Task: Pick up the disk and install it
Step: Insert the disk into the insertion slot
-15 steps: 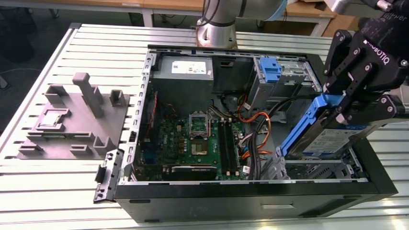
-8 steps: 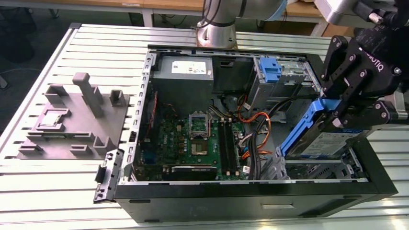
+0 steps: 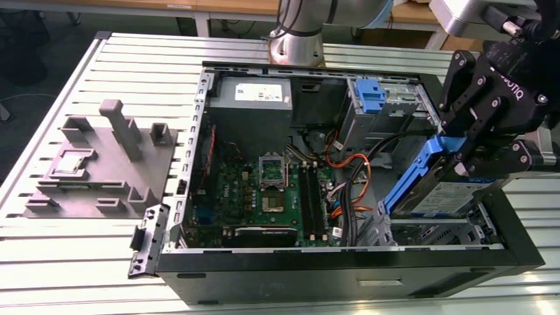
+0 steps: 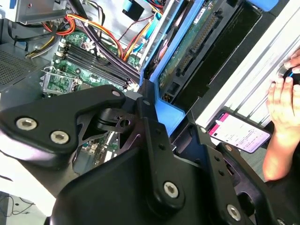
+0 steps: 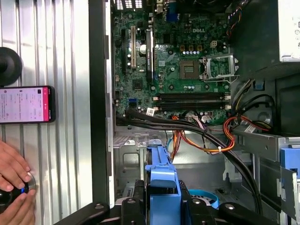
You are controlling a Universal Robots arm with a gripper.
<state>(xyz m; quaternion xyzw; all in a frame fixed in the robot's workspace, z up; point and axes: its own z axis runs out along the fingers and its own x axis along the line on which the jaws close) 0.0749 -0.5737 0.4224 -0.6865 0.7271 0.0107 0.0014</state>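
My gripper [image 3: 477, 157] is shut on the disk [image 3: 442, 197], a silver-grey drive with a white-and-blue label in a blue plastic carrier frame. The disk hangs tilted at the exterior view's right side of the open computer case [image 3: 350, 259], its lower end down by the metal drive bay [image 3: 429, 230] in the near right corner. In the second wrist view the black fingers [image 4: 152, 136] clamp the blue frame, and the disk's [image 4: 185, 56] green circuit side faces up. In the first wrist view the disk's blue frame [image 5: 161, 178] rises between the fingers, above the case floor.
The motherboard [image 3: 271, 190] fills part of the case floor, with orange and black cables [image 3: 350, 177] beside the disk. A blue bracket [image 3: 369, 95] stands upright at the case's far right. A grey fixture [image 3: 96, 164] lies left of the case. A phone [image 5: 26, 104] and a person's hand [image 5: 14, 180] rest outside the case wall.
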